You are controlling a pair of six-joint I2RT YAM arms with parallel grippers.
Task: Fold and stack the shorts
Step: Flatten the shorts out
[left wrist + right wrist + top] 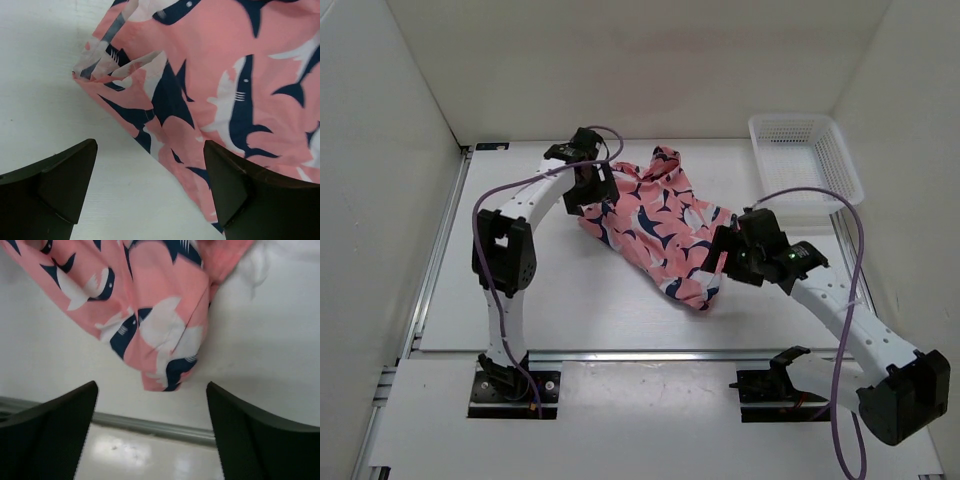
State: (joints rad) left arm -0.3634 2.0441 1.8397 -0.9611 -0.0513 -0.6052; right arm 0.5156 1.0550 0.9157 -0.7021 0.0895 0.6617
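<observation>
Risks noted: the soft salmon-pink shorts printed with navy-and-white sharks (660, 235) lie rumpled, not flat, so a fold started from this state would likely come out crooked or trap a bunched ridge inside. A pinch at either end may catch only the top layer, since the layers are not lined up; the cloth would then peel apart on lifting. The left gripper (588, 188) hangs wide open over the far-left end with nothing between its fingers, one finger (235, 190) above the fabric and the other above bare table, so closing there without shifting may seize a mid-panel fold instead of the edge. The right gripper (725, 250) also stands wide open and empty, just beside the near-right end; that end sits close to the metal strip at the front of the white table (520, 310), and a dragging pull could slide it over. Appearance of the shorts: they stretch diagonally across the middle of the table, from the left gripper to the right one, close to the white mesh basket (850, 170) at the far right. The left-wrist view shows an open hem with the paler inside showing; the right-wrist view shows the near end tapering to a folded tip.
</observation>
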